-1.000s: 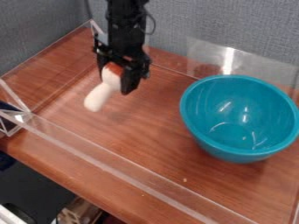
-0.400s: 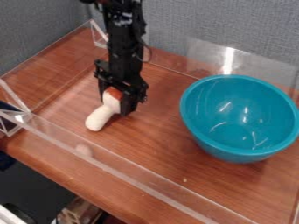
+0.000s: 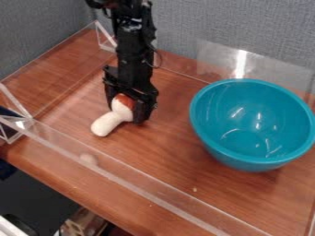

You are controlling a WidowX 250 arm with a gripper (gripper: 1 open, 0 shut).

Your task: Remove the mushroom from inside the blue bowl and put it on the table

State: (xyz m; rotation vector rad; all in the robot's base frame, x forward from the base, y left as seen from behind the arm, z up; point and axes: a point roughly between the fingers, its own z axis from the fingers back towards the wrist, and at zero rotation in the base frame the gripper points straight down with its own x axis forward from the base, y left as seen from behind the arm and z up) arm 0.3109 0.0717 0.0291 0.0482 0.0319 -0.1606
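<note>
1. Nearest the camera, one low clear acrylic wall (image 3: 123, 175) runs along the front edge of the reddish-brown polished wooden table (image 3: 160, 138); more clear panels stand along the left side and behind on the right.

2. Further in, at the right, sits one large round glossy turquoise-blue plastic bowl (image 3: 252, 124), upright on the wood, with nothing visible inside except reflections on its smooth wall.

3. Left of the bowl and well apart from it lies one small toy mushroom (image 3: 112, 121) on the tabletop. It rests on its side: the thick cream-white stem points toward the lower left, toward the camera, and the red-brown cap end points up and to the right, tucked under the gripper. Its long axis runs diagonally across the wood grain.

4. Directly over the cap end is one black robot gripper (image 3: 128, 104), pointing straight down, low over the table. Its two fingers flank the cap; whether they press on it or have let go cannot be told from this view.

5. Farthest back, the single black arm rises from the gripper toward the grey backdrop (image 3: 234, 23).
</note>
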